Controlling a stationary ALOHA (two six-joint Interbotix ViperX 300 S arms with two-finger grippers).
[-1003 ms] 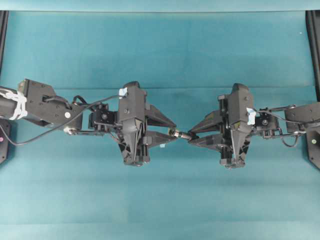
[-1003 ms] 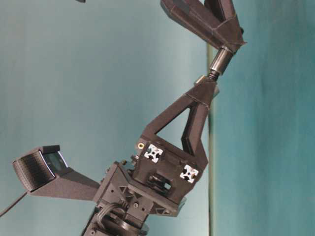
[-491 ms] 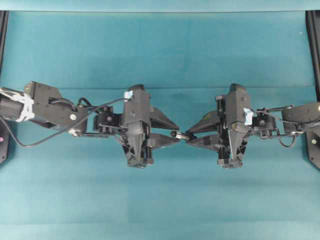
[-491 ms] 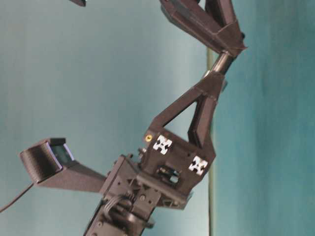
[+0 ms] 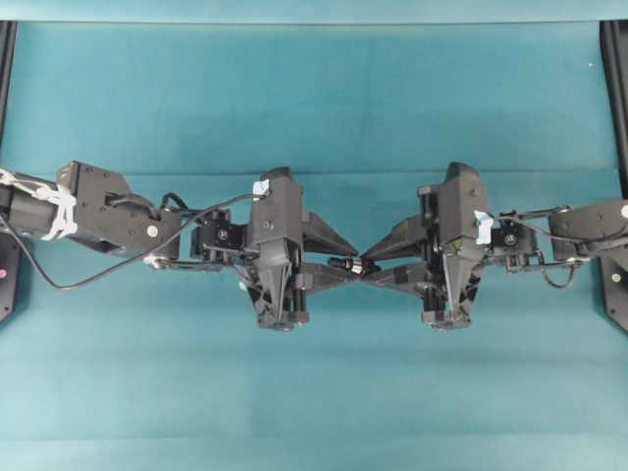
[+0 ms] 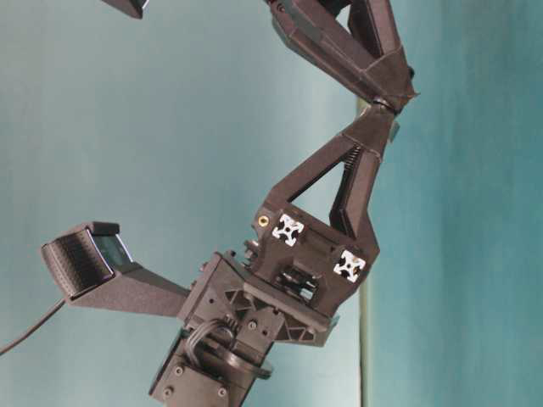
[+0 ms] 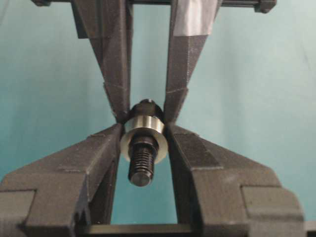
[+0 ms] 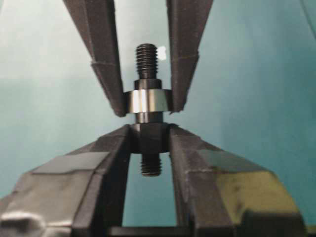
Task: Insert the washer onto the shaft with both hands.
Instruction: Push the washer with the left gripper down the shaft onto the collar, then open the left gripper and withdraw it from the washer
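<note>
- Left wrist view, nearest first: the left gripper (image 7: 143, 143) is clamped on the washer (image 7: 143, 139), a silvery ring pinched between its two fingertips (image 7: 106, 148), with the threaded end of the shaft (image 7: 141, 165) poking through the hole toward the camera.
- Just beyond the ring, the right gripper's fingertips (image 7: 118, 101) come down from the far side to the dark part of the rod.
- Right wrist view, nearest first: the right gripper (image 8: 149, 138) is closed on the thick middle of the shaft (image 8: 147, 134), one threaded end toward the camera, the other (image 8: 146, 60) pointing away.
- Just past that grip sits the washer (image 8: 145, 101), held from both sides by the left gripper (image 8: 146, 101) and already around the rod (threading looks done).
- Overhead: the two grippers meet tip to tip at mid-table, left (image 5: 345, 267) and right (image 5: 373, 269), the shaft (image 5: 345, 263) level between them and above the teal table (image 5: 314, 98).
- Judgement: the insertion appears achieved; what is left seems to be seating the ring fully and letting go (whether it already rests against the thicker step cannot be told).
</note>
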